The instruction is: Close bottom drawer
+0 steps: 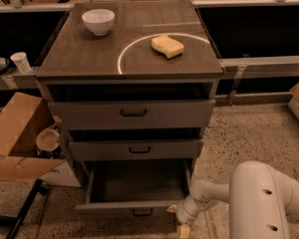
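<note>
The bottom drawer [134, 207] of the grey-brown cabinet is pulled out, and its plain grey box is open to view. Its short front panel carries a small dark bar handle [142, 212]. My gripper [182, 224] sits low at the right end of that front panel, close to the floor, at the end of my white arm [259, 203] that comes in from the bottom right. The middle drawer [137, 149] and the taller top drawer [132, 113] above it each stand slightly out.
A white bowl [98, 21] and a yellow sponge [167, 46] lie on the cabinet top [79, 59]. An open cardboard box [17, 138] stands on the floor to the left, with a dark bar [20, 213] near it. A paper cup [21, 61] stands on a ledge at the left.
</note>
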`<state>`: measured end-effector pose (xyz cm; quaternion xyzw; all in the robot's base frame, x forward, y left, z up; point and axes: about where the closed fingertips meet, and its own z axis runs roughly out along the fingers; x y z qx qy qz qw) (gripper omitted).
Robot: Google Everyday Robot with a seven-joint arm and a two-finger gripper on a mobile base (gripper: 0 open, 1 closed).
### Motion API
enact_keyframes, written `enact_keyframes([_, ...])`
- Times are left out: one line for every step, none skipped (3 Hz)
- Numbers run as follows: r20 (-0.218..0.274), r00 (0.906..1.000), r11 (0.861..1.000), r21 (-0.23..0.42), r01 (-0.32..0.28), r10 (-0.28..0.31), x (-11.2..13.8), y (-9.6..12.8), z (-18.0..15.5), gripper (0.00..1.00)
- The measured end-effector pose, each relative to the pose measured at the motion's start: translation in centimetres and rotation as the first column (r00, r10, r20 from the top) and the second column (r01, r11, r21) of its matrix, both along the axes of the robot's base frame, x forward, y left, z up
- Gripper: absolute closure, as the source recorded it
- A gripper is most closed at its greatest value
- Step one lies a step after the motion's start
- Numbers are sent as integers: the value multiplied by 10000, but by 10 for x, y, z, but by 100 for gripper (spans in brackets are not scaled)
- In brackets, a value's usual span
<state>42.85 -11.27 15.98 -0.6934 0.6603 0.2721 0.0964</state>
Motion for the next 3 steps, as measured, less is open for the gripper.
enact_keyframes([966, 9953, 9996, 272, 86, -112, 52, -9, 2, 19])
enact_keyframes([1832, 9823, 9985, 456, 299, -378, 96, -17, 3, 42])
enact_keyframes([2330, 9694, 9967, 421, 694, -773, 131, -19, -4, 66])
